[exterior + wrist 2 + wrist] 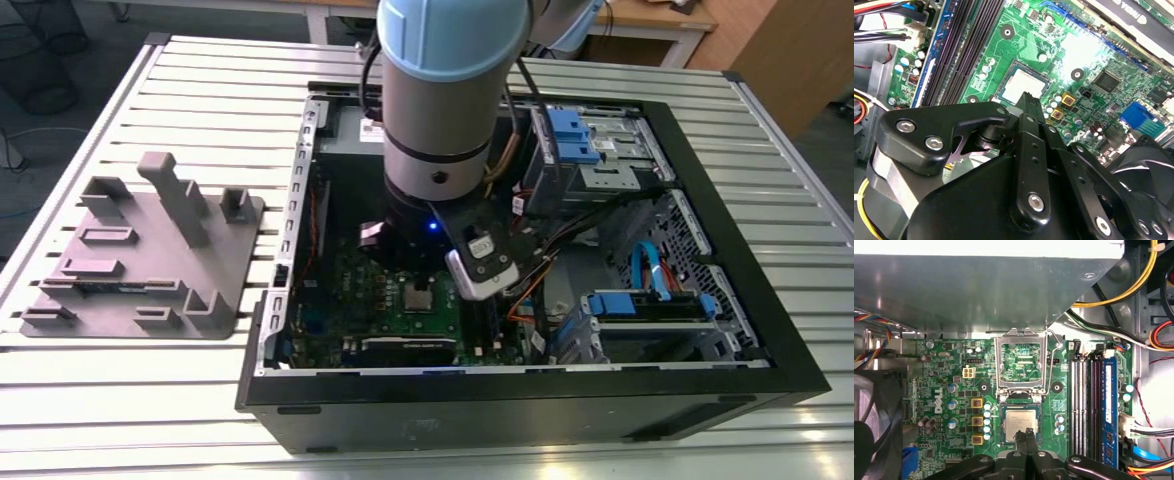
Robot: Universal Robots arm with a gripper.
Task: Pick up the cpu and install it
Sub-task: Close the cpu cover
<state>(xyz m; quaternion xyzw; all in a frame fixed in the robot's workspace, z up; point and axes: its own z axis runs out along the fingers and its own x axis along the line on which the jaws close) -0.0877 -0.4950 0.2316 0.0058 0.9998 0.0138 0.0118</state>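
Observation:
The cpu (1020, 422) is a small silvery square lying flat in its socket on the green motherboard (949, 385). In the second wrist view the cpu (1024, 86) sits just beyond the fingertips, and in the exterior view the cpu (418, 297) lies under the arm's wrist. My gripper (1028, 433) hangs low over the cpu's near edge with its two black fingers pressed together and nothing between them. In the second wrist view the gripper (1027, 97) shows as one closed black bar. The socket's metal frame (1021, 357) stands swung open behind the cpu.
The motherboard lies inside an open black computer case (747, 380). Memory slots (1089, 405) and cable bundles (1149, 425) run beside the socket. A fan (869, 420) sits at the other side. A grey tray with upright posts (147, 250) stands on the slatted table at the exterior view's left.

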